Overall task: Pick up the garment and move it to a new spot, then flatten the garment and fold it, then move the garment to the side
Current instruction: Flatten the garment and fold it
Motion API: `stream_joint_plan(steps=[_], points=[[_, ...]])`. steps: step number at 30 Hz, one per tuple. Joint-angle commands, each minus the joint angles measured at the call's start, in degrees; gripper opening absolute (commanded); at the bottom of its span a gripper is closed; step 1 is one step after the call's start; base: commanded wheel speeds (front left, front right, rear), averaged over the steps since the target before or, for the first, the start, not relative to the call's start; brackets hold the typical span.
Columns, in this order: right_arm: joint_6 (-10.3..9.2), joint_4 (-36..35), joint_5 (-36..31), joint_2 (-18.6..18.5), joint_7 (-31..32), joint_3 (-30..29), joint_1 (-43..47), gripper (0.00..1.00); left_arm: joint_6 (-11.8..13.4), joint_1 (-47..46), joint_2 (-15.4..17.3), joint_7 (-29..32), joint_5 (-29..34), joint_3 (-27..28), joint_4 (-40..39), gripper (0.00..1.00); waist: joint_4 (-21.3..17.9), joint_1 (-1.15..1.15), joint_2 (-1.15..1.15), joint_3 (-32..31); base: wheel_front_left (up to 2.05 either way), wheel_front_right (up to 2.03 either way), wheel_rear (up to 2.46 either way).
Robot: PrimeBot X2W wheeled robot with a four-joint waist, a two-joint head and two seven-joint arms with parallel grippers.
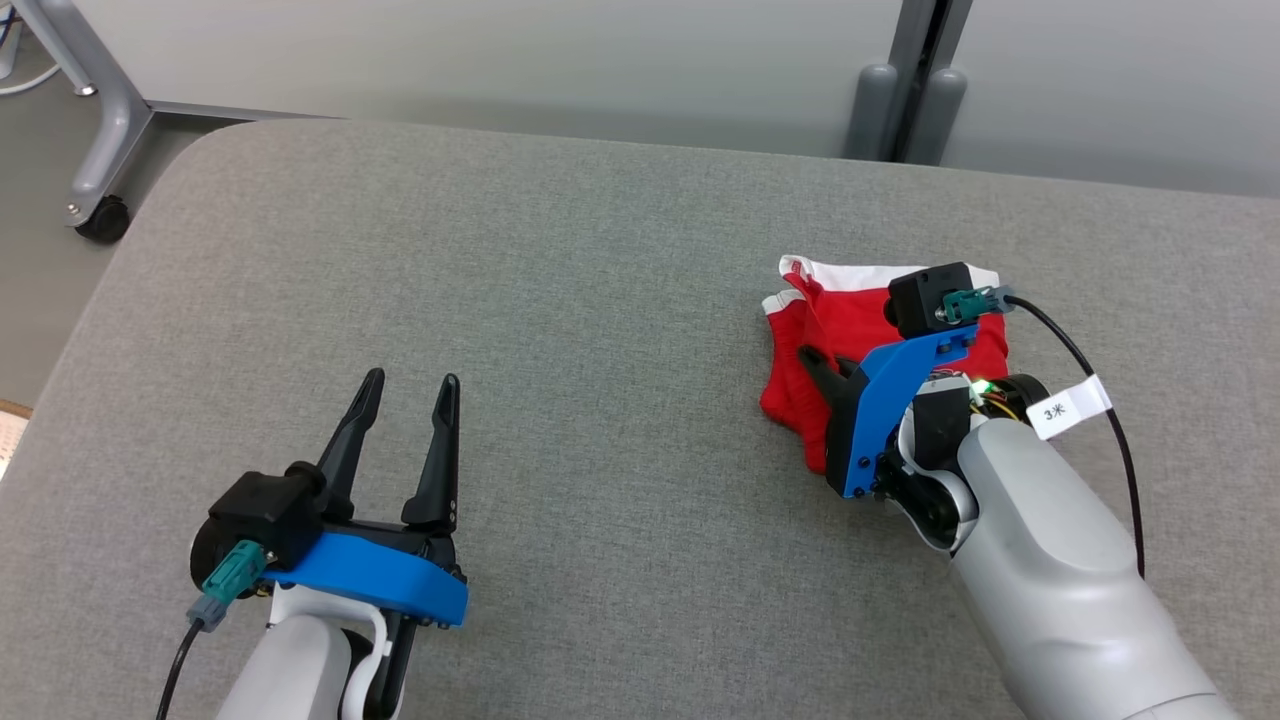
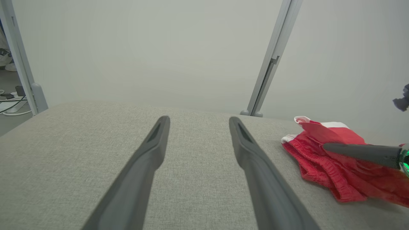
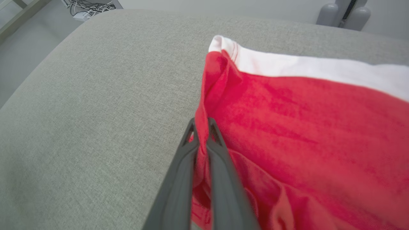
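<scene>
The garment (image 1: 850,320) is a red piece with a white band, lying bunched at the right of the grey padded table (image 1: 560,300). My right gripper (image 1: 812,362) lies over it, shut on a fold of its left edge; the right wrist view shows red cloth (image 3: 303,127) pinched between the closed fingertips (image 3: 201,126). My left gripper (image 1: 410,385) rests at the lower left of the table, open, with bare fabric between its fingers (image 2: 159,137). From the left wrist view the garment (image 2: 322,159) lies off to the right with a dark finger of the right gripper across it.
A wheeled metal leg (image 1: 100,150) stands past the table's far left corner. A grey post with two rounded feet (image 1: 905,100) rises behind the far edge against a pale partition. A cable with a white tag (image 1: 1070,405) trails from the right wrist.
</scene>
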Motion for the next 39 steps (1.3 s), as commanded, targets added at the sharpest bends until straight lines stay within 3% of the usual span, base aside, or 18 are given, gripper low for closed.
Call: stream_joint_plan(steps=[1,6,7,8,10,14,18,24,29,33,37,38,39], points=[[0.01,0.5,0.6,0.0,-0.7,0.3,-0.6,0.0,-0.4,-1.0,0.0,-0.2,-0.3,-0.2,0.1,1.0,0.2,0.0,0.0,0.0,0.0,0.0,0.0],[0.01,3.9,3.9,0.0,-2.3,2.4,-2.1,0.02,-0.4,-1.3,-0.3,-0.2,-0.3,-0.4,0.5,1.0,0.8,0.0,0.0,0.0,0.0,0.0,0.0],[0.01,4.4,4.5,0.0,-2.7,2.9,-2.3,0.45,-0.4,-1.3,-0.3,-0.2,-0.3,-0.4,0.5,1.0,0.8,0.0,0.0,-0.1,0.0,0.0,0.0],[0.01,4.7,5.8,0.0,-3.1,3.5,-2.5,1.0,-0.4,-1.3,-0.4,-0.2,-0.3,-0.4,0.6,1.0,0.9,0.0,0.0,-0.1,0.0,0.0,0.0],[0.01,4.2,9.3,0.0,-3.6,4.9,-2.6,1.0,-0.4,-1.3,-0.4,-0.2,-0.4,-0.3,0.6,1.0,0.8,0.0,0.0,-0.3,0.0,0.0,0.0],[0.01,-0.1,23.5,0.0,-3.5,7.3,-0.9,1.0,-0.4,-0.5,-0.2,-0.2,-0.3,0.0,0.8,1.0,0.1,0.0,0.0,-1.3,0.0,0.0,0.0],[0.01,-2.0,27.7,-0.1,-7.3,7.5,-1.5,1.0,-0.4,0.9,0.2,-0.2,-0.2,0.7,0.8,1.0,-1.3,0.0,0.0,-2.9,0.0,0.0,0.0],[0.01,-1.8,23.8,-4.7,-12.8,2.5,0.2,1.0,-0.4,2.6,0.3,-0.2,0.1,2.0,0.5,1.0,-3.7,0.0,0.0,-5.1,0.0,0.0,0.0],[0.01,1.5,15.5,-9.7,-16.8,-0.5,2.8,1.0,-0.4,3.5,0.0,-0.3,0.3,2.7,0.2,1.0,-5.2,0.0,0.0,-5.8,0.0,0.0,0.0],[0.01,4.2,9.6,-9.8,-18.8,-1.7,4.5,1.0,-0.4,3.3,-0.1,-0.3,0.3,2.7,-0.2,1.0,-5.7,0.0,0.0,-5.3,0.0,0.0,0.0],[0.01,5.9,4.8,-7.2,-19.3,-1.0,4.4,1.0,-0.4,2.2,0.3,-0.3,0.3,2.3,-0.5,1.0,-5.5,0.0,0.0,-4.3,0.0,0.0,0.0],[0.01,6.1,3.6,-6.6,-19.4,-0.6,4.0,0.58,-0.4,1.9,0.4,-0.3,0.3,2.2,-0.4,1.0,-5.5,0.0,0.0,-4.0,0.0,0.0,0.0],[0.01,6.4,2.3,-5.9,-19.5,-0.1,3.4,0.34,-0.4,1.7,0.6,-0.3,0.4,2.1,-0.3,1.0,-5.4,0.0,0.0,-3.8,0.0,0.0,0.0]])
